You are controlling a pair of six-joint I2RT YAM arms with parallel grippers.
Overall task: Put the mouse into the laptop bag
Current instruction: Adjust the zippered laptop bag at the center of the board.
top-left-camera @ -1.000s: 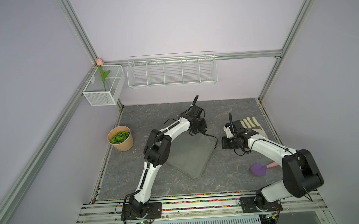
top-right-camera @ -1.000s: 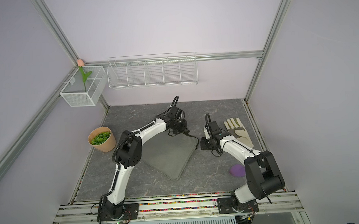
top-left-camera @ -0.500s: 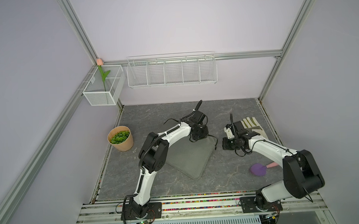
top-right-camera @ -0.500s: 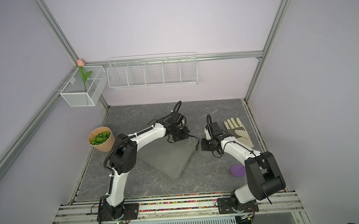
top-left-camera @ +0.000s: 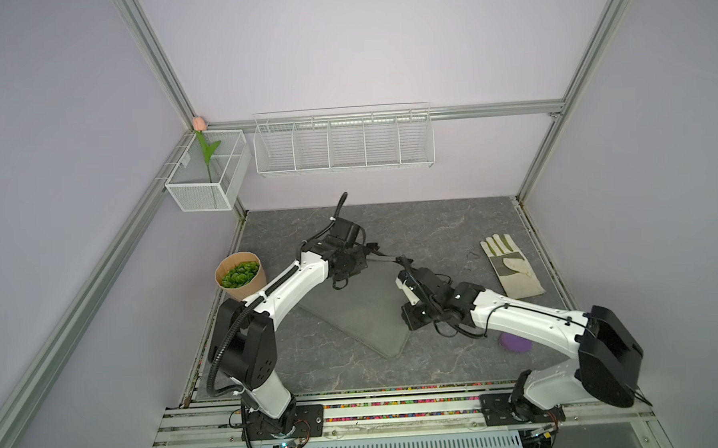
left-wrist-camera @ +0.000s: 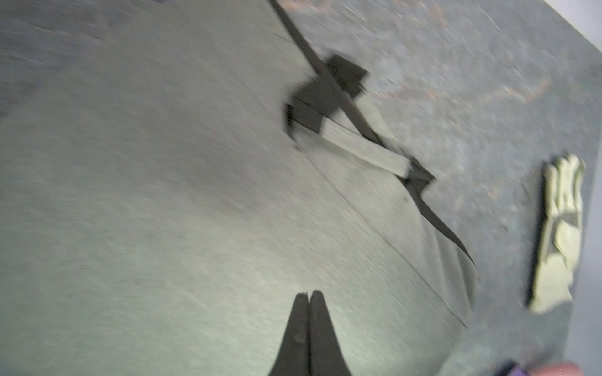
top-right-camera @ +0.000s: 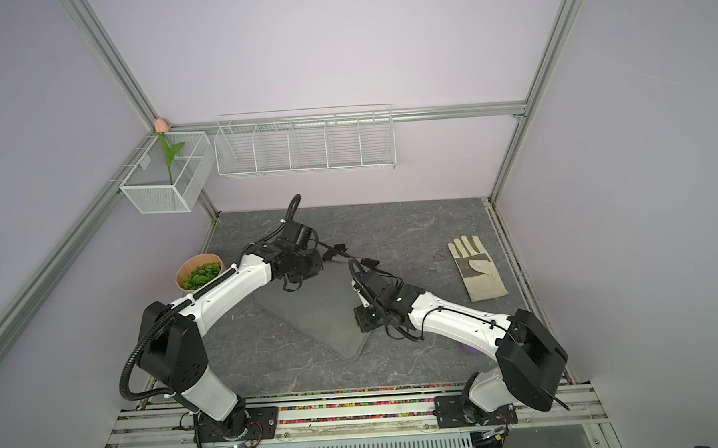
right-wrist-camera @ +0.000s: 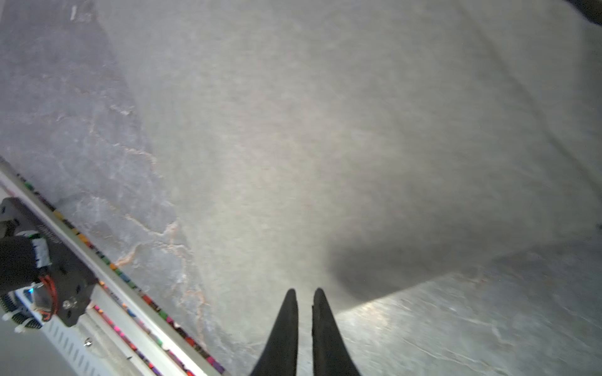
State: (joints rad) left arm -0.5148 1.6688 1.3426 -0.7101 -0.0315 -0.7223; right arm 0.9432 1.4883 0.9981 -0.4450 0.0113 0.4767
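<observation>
Grey fabric fills most of both wrist views, so that's the bag (top-left-camera: 361, 312); it lies flat on the desk (top-left-camera: 432, 226), turned cornerwise with one corner toward the front rail, about mid-desk between the two arms; both top views agree on that.

Left end effector (left-wrist-camera: 308, 294) hangs low over the back part of the bag; its fingers are pressed together with nothing between them; ahead of it in the wrist view, a grey strap (left-wrist-camera: 361, 146) with black ends lies along the bag's black zipper edge; that picture's pretty blurry though.

Right end effector (right-wrist-camera: 304, 291) sits at the bag's right side; its fingers are a thin crack apart with nothing in the gap; they point at the fabric, and a dark shadow runs along the bag's edge just past the tips; blurry too.

As for the mouse, I can't tell where it is from any of these views.

Other bits: a glove (top-left-camera: 511, 268) lies flat near the desk's right edge, well apart from the bag; a purple piece (top-left-camera: 514, 343) peeks out from under the right arm; a cup (top-left-camera: 239, 276) of green leaves stands at the left edge, just beside the left arm.
</observation>
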